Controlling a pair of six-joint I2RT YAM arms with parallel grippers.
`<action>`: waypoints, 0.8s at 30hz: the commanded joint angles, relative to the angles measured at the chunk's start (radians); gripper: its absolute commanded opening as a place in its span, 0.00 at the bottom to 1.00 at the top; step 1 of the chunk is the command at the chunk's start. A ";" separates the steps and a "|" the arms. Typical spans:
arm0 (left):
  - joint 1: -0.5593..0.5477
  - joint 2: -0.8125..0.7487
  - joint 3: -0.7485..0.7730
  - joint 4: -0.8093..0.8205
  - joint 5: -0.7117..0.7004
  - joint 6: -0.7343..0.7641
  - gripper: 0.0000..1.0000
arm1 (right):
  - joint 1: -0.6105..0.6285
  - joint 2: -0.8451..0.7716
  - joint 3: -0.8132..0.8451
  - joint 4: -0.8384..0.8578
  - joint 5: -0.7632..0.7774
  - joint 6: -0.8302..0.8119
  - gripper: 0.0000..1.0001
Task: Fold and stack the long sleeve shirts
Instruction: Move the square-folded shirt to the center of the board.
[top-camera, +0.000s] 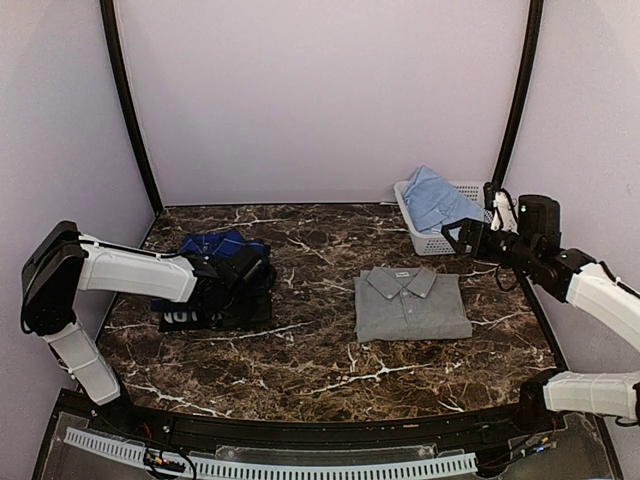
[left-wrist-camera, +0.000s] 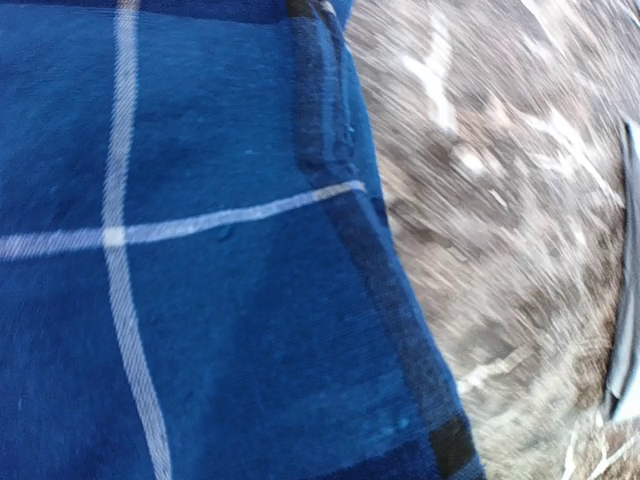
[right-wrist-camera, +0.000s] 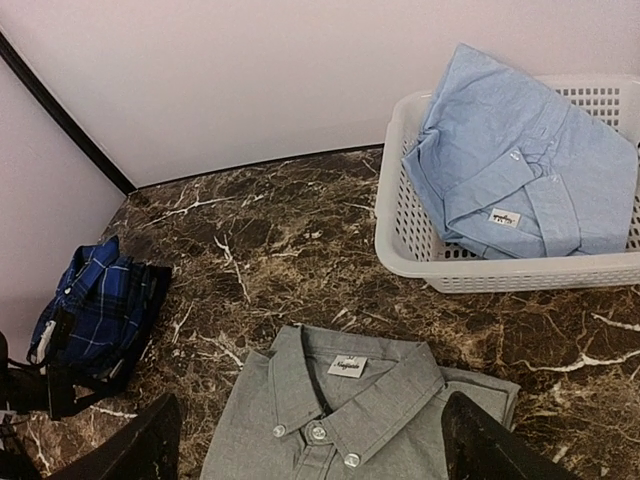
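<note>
The navy plaid shirt (top-camera: 212, 262) lies bunched at the table's left, a black garment with white lettering (top-camera: 200, 317) under it towards the front. My left gripper (top-camera: 250, 270) is on its right side. In the left wrist view the plaid cloth (left-wrist-camera: 200, 260) is sharp and fills the left two thirds of the frame, hiding the fingers, while the table behind is blurred. The grey shirt (top-camera: 412, 305) lies folded flat at centre right, collar to the back. The light blue shirt (top-camera: 436, 198) sits in the basket. My right gripper (top-camera: 462, 238) is open, empty and raised, with the grey collar (right-wrist-camera: 345, 395) below it.
The white lattice basket (top-camera: 425, 238) stands at the back right against the wall, also in the right wrist view (right-wrist-camera: 480, 270). Dark marble table (top-camera: 310, 370) lies between the two shirts. Black frame posts (top-camera: 128, 105) stand at the back corners.
</note>
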 joint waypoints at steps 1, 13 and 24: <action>-0.083 0.056 0.073 -0.018 0.038 -0.057 0.00 | -0.004 0.027 -0.014 0.046 -0.023 -0.006 0.87; -0.256 0.135 0.150 0.009 0.065 -0.090 0.00 | -0.004 0.081 -0.051 -0.010 0.054 0.041 0.88; -0.324 0.149 0.221 0.029 0.119 -0.023 0.25 | -0.005 0.105 -0.067 -0.057 0.154 0.072 0.88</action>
